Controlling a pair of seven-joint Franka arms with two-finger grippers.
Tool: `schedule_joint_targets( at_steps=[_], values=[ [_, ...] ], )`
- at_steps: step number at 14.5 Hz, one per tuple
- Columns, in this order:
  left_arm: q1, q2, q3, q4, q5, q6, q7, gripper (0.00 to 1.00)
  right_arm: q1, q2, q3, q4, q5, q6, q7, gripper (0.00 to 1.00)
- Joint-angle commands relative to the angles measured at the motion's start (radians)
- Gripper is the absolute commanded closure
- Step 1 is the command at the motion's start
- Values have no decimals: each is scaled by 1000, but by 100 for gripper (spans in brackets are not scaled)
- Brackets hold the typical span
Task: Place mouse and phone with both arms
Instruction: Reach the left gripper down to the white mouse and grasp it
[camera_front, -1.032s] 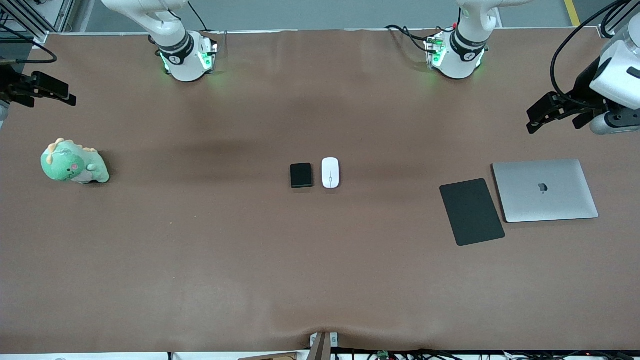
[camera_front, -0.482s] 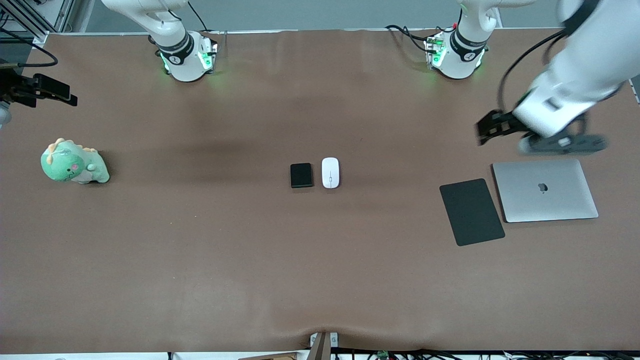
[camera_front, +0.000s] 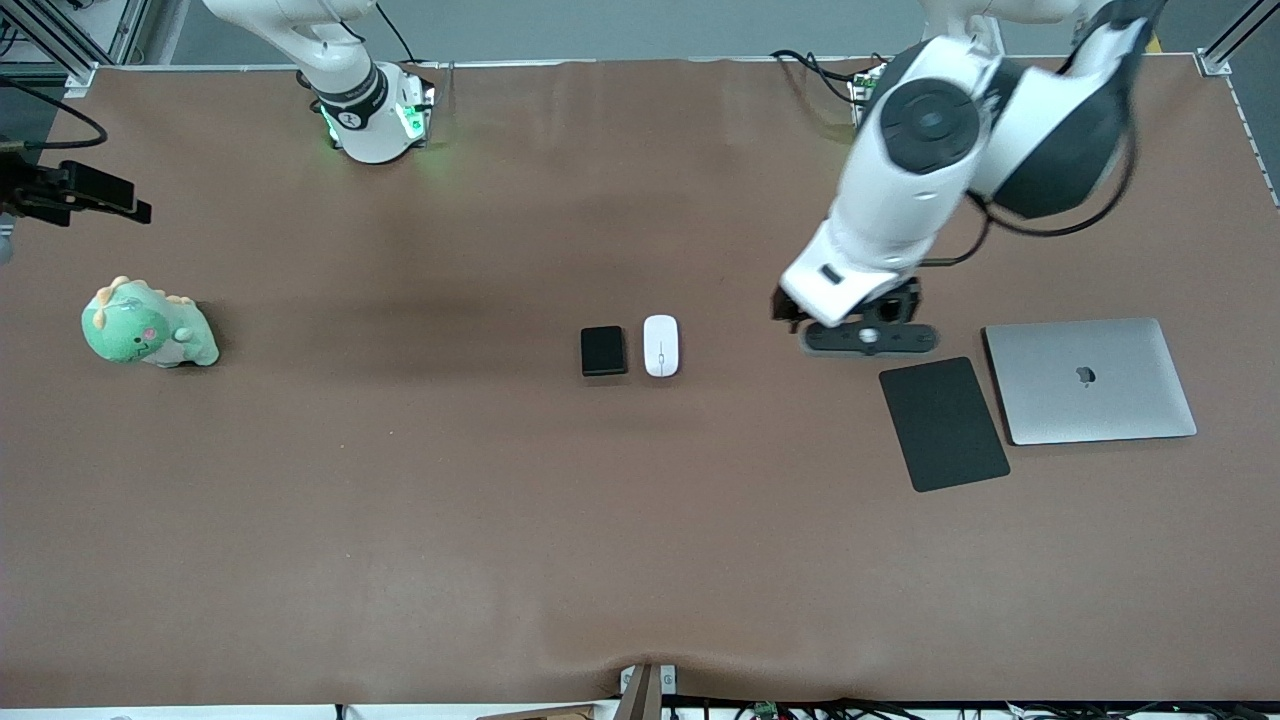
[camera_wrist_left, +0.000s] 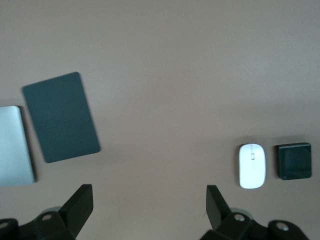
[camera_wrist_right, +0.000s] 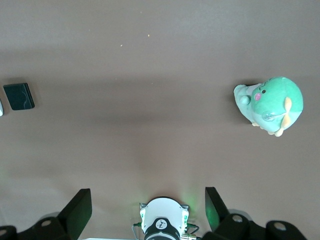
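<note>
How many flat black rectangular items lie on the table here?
2. The phone lies mid-table beside the white mouse. The larger mouse pad lies beside the closed laptop, toward the left arm's end. None appears hidden.

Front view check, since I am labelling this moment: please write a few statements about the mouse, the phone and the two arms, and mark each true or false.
1. The mouse and the phone lie side by side on the table. True.
2. The left gripper holds the mouse. False: its fingers are open and empty, over bare table between the mouse and the mouse pad.
3. The phone lies toward the right arm's end from the mouse. True.
4. The mouse rests on the mouse pad. False: it lies on the bare table, well apart from the pad.
5. The right gripper is shut on the plush dinosaur. False: it waits open at the table's edge, holding nothing.
</note>
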Motion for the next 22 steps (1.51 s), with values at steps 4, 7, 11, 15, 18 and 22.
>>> schedule_joint_targets(
  at_steps=[4,7,11,15,18,22],
  values=[
    [-104,160,1,-5,30,171,-106,0,-42,71,6,63,52,-31,-6,0],
    [-136,223,2,-40,30,296,-142,0,-38,110,10,61,52,-54,-7,0],
    [-159,269,1,-106,31,401,-202,0,-30,110,32,46,55,-53,8,0],
    [-173,298,1,-192,30,548,-233,0,-27,99,56,-54,55,38,15,0],
    [-201,343,1,-189,28,609,-285,0,-26,85,88,-117,55,90,54,0],
    [-224,395,2,-183,28,668,-328,0,-26,44,147,-225,55,190,118,0]
  ],
)
